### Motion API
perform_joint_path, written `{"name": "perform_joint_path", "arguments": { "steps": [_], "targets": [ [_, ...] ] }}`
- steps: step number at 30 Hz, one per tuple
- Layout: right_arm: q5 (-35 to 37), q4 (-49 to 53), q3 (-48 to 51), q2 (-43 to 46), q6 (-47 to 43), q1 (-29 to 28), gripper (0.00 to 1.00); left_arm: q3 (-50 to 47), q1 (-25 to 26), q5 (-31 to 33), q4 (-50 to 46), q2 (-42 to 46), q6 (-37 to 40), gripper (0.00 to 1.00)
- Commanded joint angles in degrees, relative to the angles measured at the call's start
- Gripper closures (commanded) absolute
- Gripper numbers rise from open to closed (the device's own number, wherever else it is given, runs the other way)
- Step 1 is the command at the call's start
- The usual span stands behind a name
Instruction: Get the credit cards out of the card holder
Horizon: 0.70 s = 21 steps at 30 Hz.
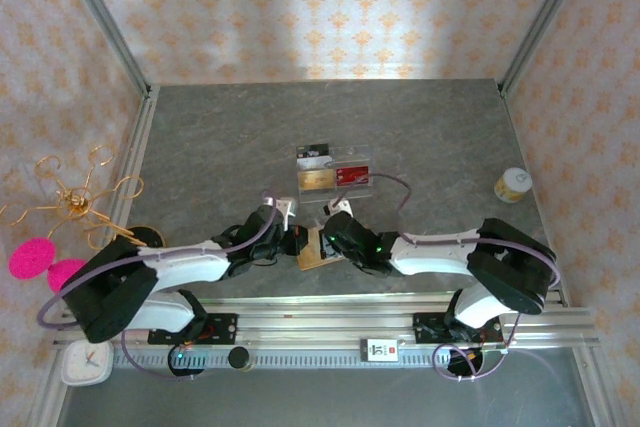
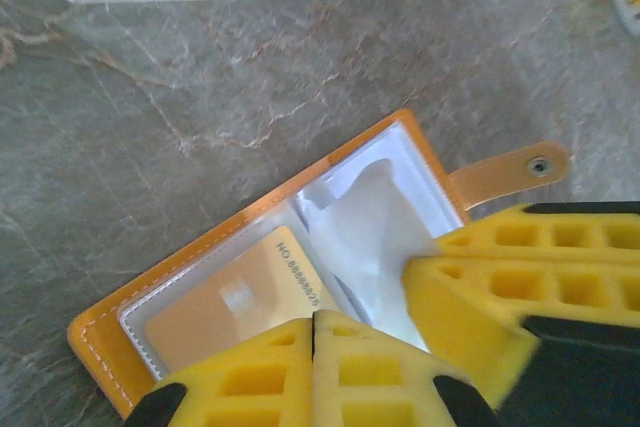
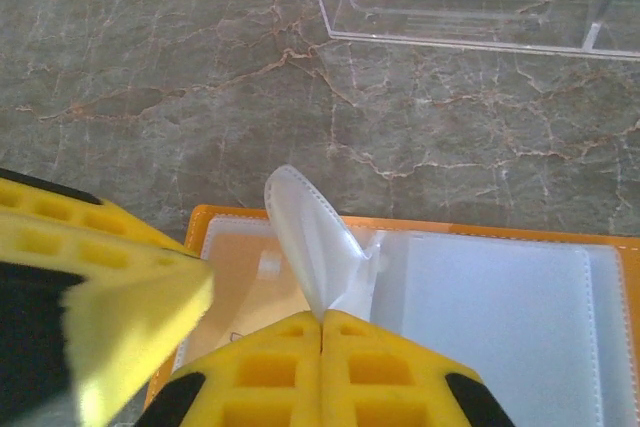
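The orange card holder (image 2: 110, 332) lies open on the table between both arms, its tab (image 2: 510, 171) pointing right. A gold credit card (image 2: 235, 297) sits inside a clear sleeve on its left half. My left gripper (image 2: 315, 317) is shut, its tips over that card's near edge; nothing shows between the fingers. My right gripper (image 3: 322, 319) is shut on a clear plastic sleeve (image 3: 310, 232), which curls upward off the card holder (image 3: 240, 215). From above, the left gripper (image 1: 298, 242) and right gripper (image 1: 330, 235) meet over the card holder (image 1: 316, 255). A gold card (image 1: 315, 180) and a red card (image 1: 352, 175) rest in the acrylic stand.
The clear acrylic stand (image 1: 335, 152) is just beyond the card holder. A small yellow-white jar (image 1: 513, 185) stands at the right. A gold wire rack (image 1: 80, 202) and pink discs (image 1: 32, 257) are off the left edge. A metal rail (image 1: 330, 322) runs along the front.
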<state>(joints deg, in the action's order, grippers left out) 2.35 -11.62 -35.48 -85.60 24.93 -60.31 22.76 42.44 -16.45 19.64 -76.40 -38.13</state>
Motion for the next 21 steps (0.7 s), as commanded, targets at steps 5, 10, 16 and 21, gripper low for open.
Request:
{"name": "perform_joint_path", "arguments": {
  "steps": [5, 10, 16, 21],
  "targets": [
    [5.3, -0.9, 2.8, 8.7, 5.1, 0.0, 0.61, 6.8, 2.6, -3.6, 0.5, -6.4, 0.8, 0.98],
    [11.6, 5.6, 6.8, 20.8, 8.3, 0.6, 0.58, 12.3, 4.8, -7.3, -0.5, -12.9, 2.0, 0.97],
    [7.3, 8.0, 10.3, 27.6, 10.4, 3.4, 0.59, 17.6, 5.9, -8.1, -2.5, -17.7, 2.4, 0.96],
    [1.1, 7.1, 8.9, 25.8, 6.9, 5.2, 0.62, 11.6, 2.9, -3.7, -2.1, -6.2, -0.7, 0.92]
  ]
}}
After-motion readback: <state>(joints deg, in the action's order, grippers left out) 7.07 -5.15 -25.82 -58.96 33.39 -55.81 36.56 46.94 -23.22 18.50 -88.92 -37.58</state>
